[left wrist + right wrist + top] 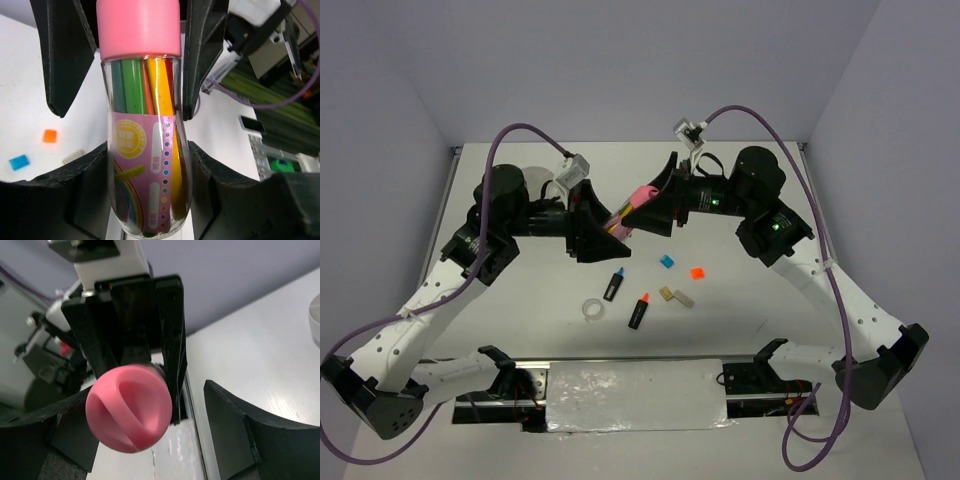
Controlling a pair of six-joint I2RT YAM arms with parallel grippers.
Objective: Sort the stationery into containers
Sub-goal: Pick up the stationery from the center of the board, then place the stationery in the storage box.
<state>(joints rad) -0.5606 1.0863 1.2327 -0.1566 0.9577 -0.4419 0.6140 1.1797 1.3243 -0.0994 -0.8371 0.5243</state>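
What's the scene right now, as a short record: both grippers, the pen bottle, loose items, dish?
left gripper: shut on pen bottle, at its clear body
right gripper: open, fingers either side of pink cap
pen bottle: held above the table, between both arms
loose on table: blue-capped marker, orange-capped marker, tape ring, blue square, orange square, tan block, grey block
dish: only part of rim visible; contents unseen
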